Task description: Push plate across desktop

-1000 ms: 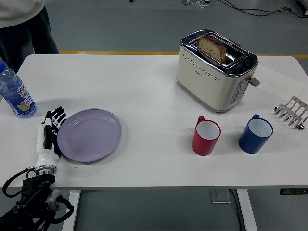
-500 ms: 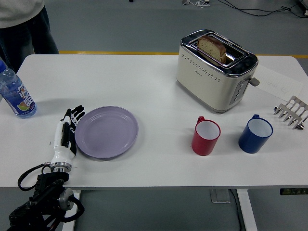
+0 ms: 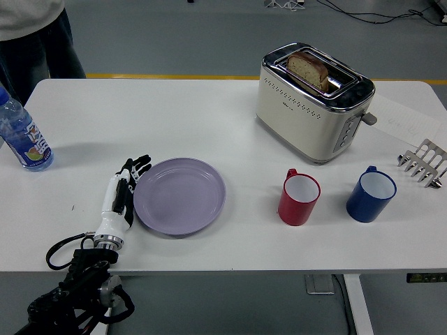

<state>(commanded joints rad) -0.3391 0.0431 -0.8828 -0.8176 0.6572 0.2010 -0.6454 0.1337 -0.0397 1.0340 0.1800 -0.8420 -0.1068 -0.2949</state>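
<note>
Fingers straight and gripping nothing, the left hand (image 3: pixel 122 192) stands edge-on against the plate (image 3: pixel 179 195), which lies flat on the bench (image 3: pixel 209 125) just right of it, already sliding to the right.

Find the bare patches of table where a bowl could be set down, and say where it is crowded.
Bare: the far stretch between the water bottle and toaster, and the gap between the purple plate and red mug. Crowded: right side, around the red mug, blue mug and toast rack.
</note>
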